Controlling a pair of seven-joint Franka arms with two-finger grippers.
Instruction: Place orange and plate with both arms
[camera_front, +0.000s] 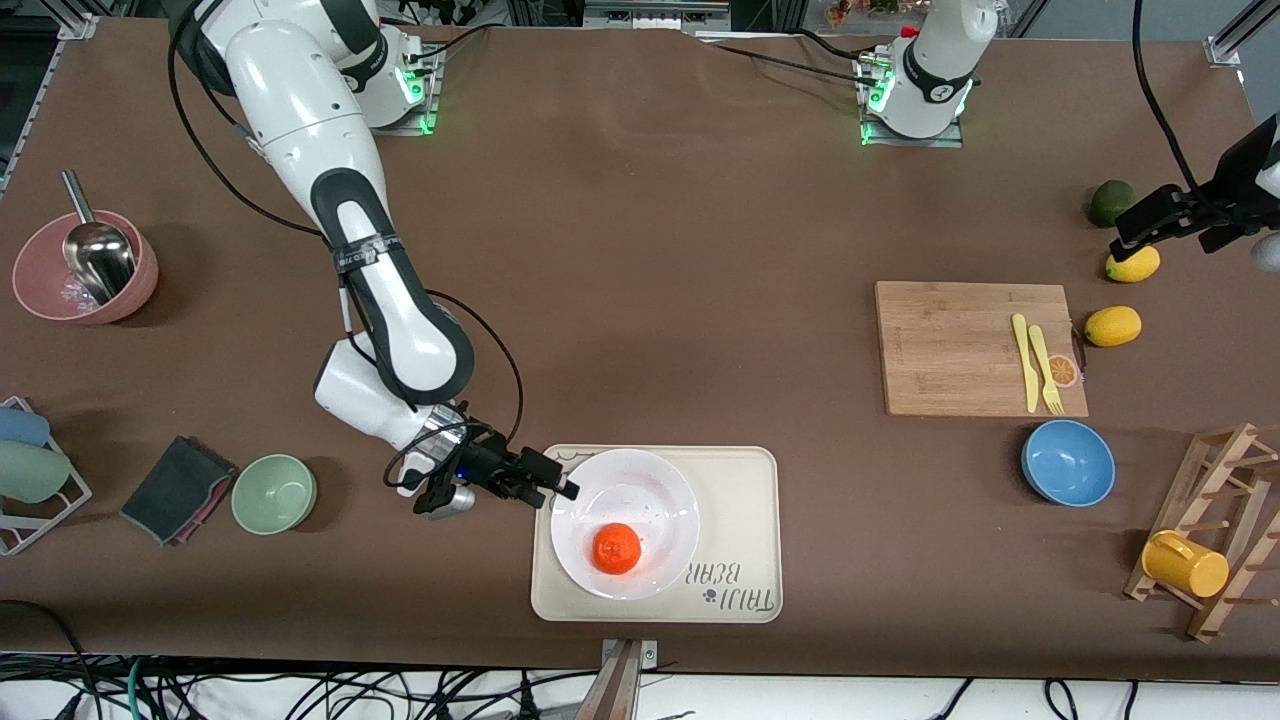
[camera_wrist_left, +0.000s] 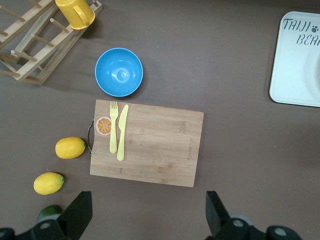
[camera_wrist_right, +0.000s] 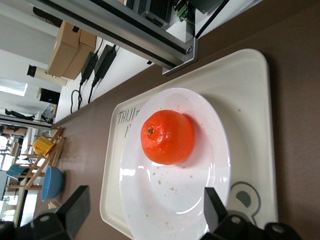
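The orange (camera_front: 616, 548) (camera_wrist_right: 167, 137) lies in the white plate (camera_front: 650, 495) (camera_wrist_right: 165, 205). The plate rests on the cream bear-print tray (camera_front: 745, 480) (camera_wrist_right: 250, 95), near the table edge closest to the front camera. My right gripper (camera_front: 553, 478) (camera_wrist_right: 146, 202) is open at the plate's rim, on the side toward the right arm's end of the table, and holds nothing. My left gripper (camera_front: 1135, 228) (camera_wrist_left: 147, 202) hangs open and empty high over the left arm's end of the table, above bare table beyond the cutting board's edge farthest from the front camera.
A wooden cutting board (camera_front: 950, 350) carries a yellow fork and knife, with a blue bowl (camera_front: 1068, 462) nearer the front camera. Two lemons (camera_front: 1112, 326) and an avocado (camera_front: 1110, 202) lie beside the board. A peg rack holds a yellow mug (camera_front: 1185, 563). A green bowl (camera_front: 274, 492), dark cloth (camera_front: 178, 488) and pink bowl (camera_front: 85, 268) sit toward the right arm's end.
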